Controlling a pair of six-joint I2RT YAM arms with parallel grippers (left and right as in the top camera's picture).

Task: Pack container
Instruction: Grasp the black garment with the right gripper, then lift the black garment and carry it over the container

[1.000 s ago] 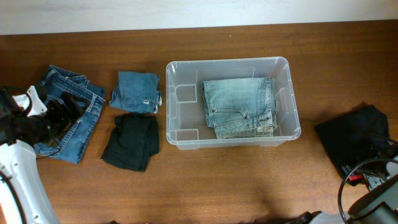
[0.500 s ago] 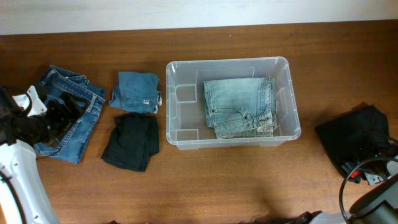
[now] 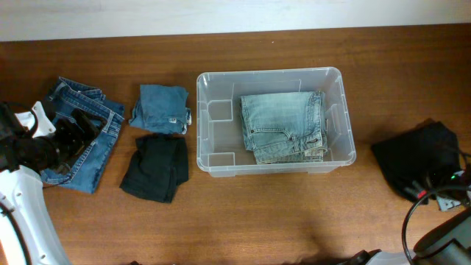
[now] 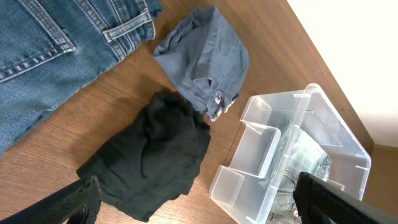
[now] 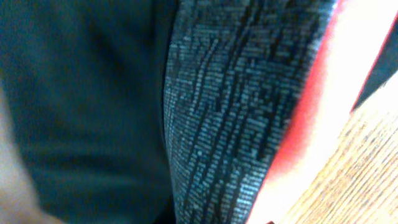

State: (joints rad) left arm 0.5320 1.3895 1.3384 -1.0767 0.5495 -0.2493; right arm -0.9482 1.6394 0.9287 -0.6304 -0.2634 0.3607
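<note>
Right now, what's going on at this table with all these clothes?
Two robot arms are packing folded clothes into a clear container. One pair of light jeans already lies inside. Off to the right, the right arm has its jaws shut at the edge of a black garment, apparently gripping it. The left arm hangs with jaws open over blue jeans. A blue bundle and a black bundle wait beside the container.

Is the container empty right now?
No, folded light-wash jeans lie inside the container, toward its right side.
</note>
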